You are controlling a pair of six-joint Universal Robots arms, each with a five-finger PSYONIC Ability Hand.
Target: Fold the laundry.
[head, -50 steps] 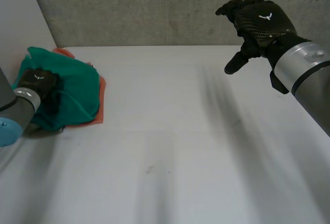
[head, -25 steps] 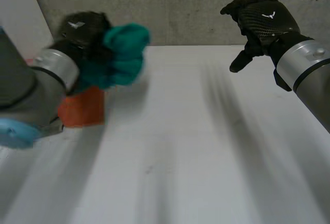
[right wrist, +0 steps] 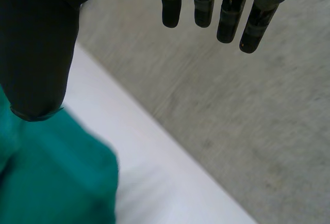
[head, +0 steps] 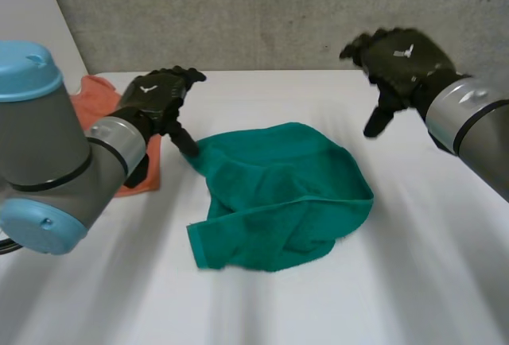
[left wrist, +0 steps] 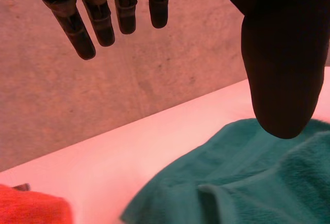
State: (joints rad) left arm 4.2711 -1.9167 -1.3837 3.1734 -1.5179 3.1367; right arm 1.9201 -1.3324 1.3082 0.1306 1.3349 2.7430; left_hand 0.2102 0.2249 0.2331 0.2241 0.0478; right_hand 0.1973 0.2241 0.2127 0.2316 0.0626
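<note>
- One green towel (head: 282, 194) now lies rumpled in the middle of the white table (head: 262, 305). A second ago it was bunched on the orange cloth (head: 95, 94) at the far left corner, and half a second ago it was in the air in the left hand (head: 155, 100).
- Judged from this, the towel is in place for work but unfolded. It looks to need spreading flat first.
- Left hand, having let go, hovers at the towel's left edge with fingers (left wrist: 98, 20) straight and spread, gripping nothing. The thumb hangs just over the cloth, and contact cannot be told.
- Right hand (head: 398, 59) hangs above the table's far right side, apart from the towel. Its fingers (right wrist: 227, 12) are straight and it is empty.
- Orange cloth stays by the left arm, untouched.
</note>
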